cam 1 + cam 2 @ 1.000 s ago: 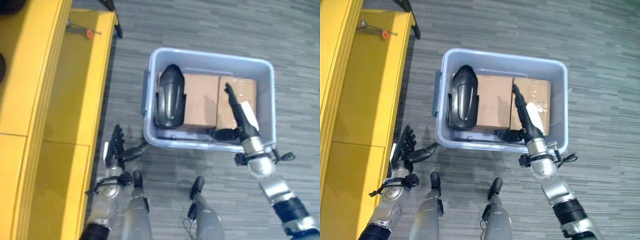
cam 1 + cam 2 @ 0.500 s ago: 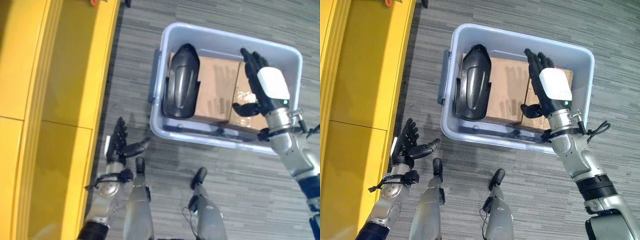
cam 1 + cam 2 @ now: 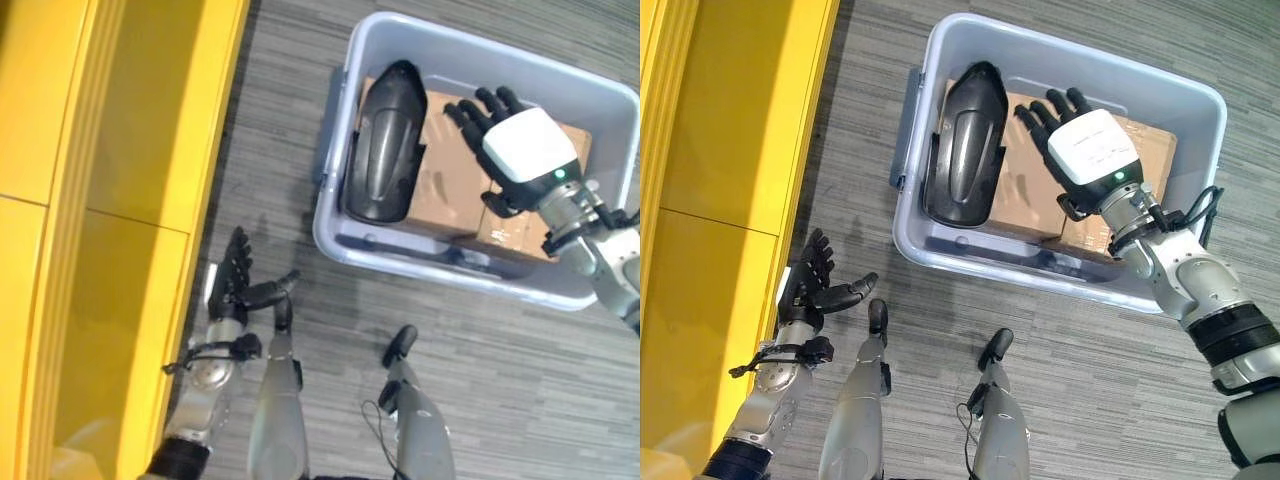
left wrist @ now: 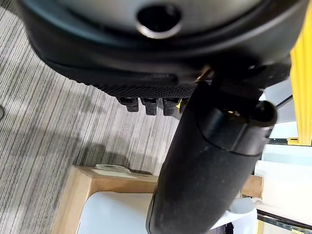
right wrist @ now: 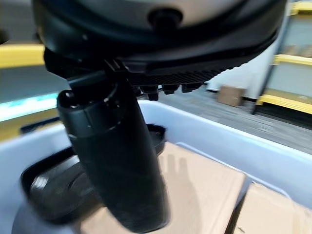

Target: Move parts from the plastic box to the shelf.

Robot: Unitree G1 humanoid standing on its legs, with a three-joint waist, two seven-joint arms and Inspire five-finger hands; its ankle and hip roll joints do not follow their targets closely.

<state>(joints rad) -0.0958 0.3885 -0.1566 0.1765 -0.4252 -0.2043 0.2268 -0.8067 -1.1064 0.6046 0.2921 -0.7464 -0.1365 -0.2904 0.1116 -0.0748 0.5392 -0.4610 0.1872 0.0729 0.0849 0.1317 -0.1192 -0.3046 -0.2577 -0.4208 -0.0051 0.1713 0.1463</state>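
Bright even light; right wrist view seems blurred

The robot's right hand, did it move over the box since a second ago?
Yes. The right hand has swung from the plastic box's near right edge toward the black part, now open above the cardboard boxes.

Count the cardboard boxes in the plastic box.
2. One cardboard box lies beside the black part; the second cardboard box lies at the bin's right end, partly under the right hand. More may be hidden.

left hand (image 4: 161,53) | fingers (image 4: 148,105) straight | above grey floor (image 4: 44,122)
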